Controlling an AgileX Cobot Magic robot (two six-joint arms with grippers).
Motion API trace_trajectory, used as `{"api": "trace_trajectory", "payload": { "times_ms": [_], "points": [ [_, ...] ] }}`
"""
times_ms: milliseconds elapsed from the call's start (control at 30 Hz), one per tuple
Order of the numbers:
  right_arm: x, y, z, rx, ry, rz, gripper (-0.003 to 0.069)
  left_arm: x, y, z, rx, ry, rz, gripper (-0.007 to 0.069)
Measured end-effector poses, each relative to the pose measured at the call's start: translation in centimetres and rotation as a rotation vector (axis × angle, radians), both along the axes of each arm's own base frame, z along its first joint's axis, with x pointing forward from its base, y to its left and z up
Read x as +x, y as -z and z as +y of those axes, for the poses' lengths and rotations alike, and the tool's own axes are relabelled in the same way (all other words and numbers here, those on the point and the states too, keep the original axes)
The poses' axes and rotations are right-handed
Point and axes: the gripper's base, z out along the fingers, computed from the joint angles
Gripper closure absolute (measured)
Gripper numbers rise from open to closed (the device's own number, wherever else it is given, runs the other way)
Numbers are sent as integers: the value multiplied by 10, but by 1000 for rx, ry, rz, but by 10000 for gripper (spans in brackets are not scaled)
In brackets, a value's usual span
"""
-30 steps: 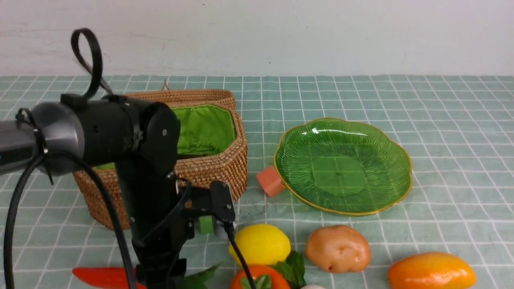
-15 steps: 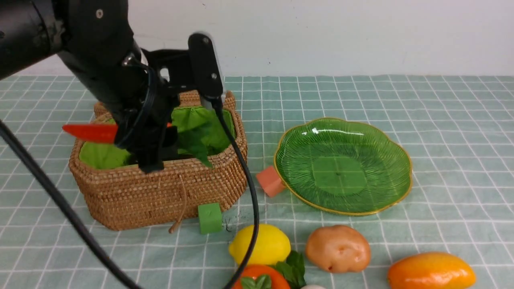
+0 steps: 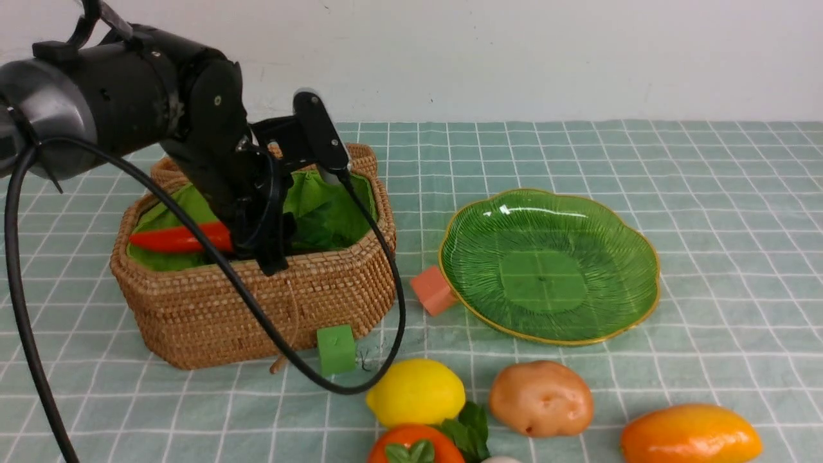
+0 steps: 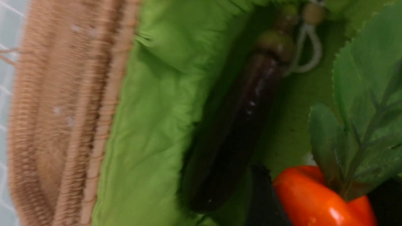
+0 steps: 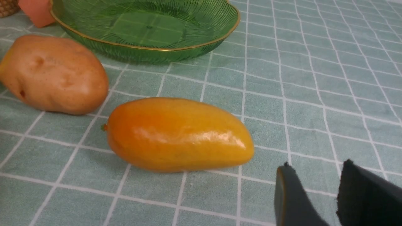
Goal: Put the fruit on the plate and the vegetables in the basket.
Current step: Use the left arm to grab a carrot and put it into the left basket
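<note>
- Grippers: the left gripper (image 3: 260, 244) is clamped on the red pepper (image 3: 177, 239) and holds it low inside the mouth of the basket (image 3: 257, 315). The right gripper (image 5: 315, 166) has its jaws parted and nothing between them, hanging just above the cloth near the mango (image 5: 179, 135).
- Done, from what I can see: one eggplant (image 4: 238, 131) lies on the green lining at the bottom of the basket. A sprig of green leaves (image 4: 361, 110) sits right against the pepper inside the basket; I cannot tell whether the jaws have pinched it too.
- In hand: the pepper is at the basket but not yet let go, so I'd call that step nearly finished.
- Left for the basket: the potato (image 3: 541, 399), a second leaf sprig (image 3: 466, 427), and a white vegetable (image 3: 500, 459) that barely shows at the frame's edge, all on the tablecloth (image 3: 707, 193).
- Left for the plate (image 3: 546, 270): all the fruit. It holds nothing, and the lemon (image 3: 416, 392), persimmon (image 3: 415, 450) and mango lie on the cloth in front of it.
- Count: three fruits, five vegetables counting the pepper, one basket, one plate, and two stray cubes, a green cube (image 3: 336, 349) and a salmon cube (image 3: 433, 290).
- My reckoning: well under halfway.
</note>
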Motion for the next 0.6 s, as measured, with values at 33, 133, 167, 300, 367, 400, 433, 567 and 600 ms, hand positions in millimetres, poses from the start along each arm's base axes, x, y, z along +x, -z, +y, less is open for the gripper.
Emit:
{"api": "trace_trajectory", "payload": {
  "times_ms": [33, 133, 167, 300, 367, 400, 433, 567, 600],
  "points": [
    [0, 0, 0, 0, 0, 0, 418, 0, 0, 0, -5, -1, 2, 249],
    [0, 0, 0, 0, 0, 0, 418, 0, 0, -1, -34, -22, 3, 249],
    [0, 0, 0, 0, 0, 0, 418, 0, -1, -1, -38, -26, 1, 249],
    [0, 0, 0, 0, 0, 0, 418, 1, -2, -2, -52, -31, -15, 249],
    [0, 0, 0, 0, 0, 0, 418, 2, -2, -2, -54, -31, -18, 249],
    [0, 0, 0, 0, 0, 0, 418, 2, -2, -2, -54, -31, -17, 249],
    [0, 0, 0, 0, 0, 0, 418, 1, -2, -3, -59, -33, -15, 249],
    [0, 0, 0, 0, 0, 0, 418, 1, -1, -4, -82, -41, -3, 249],
    [0, 0, 0, 0, 0, 0, 418, 1, -1, -4, -84, -42, -2, 249]
  ]
}}
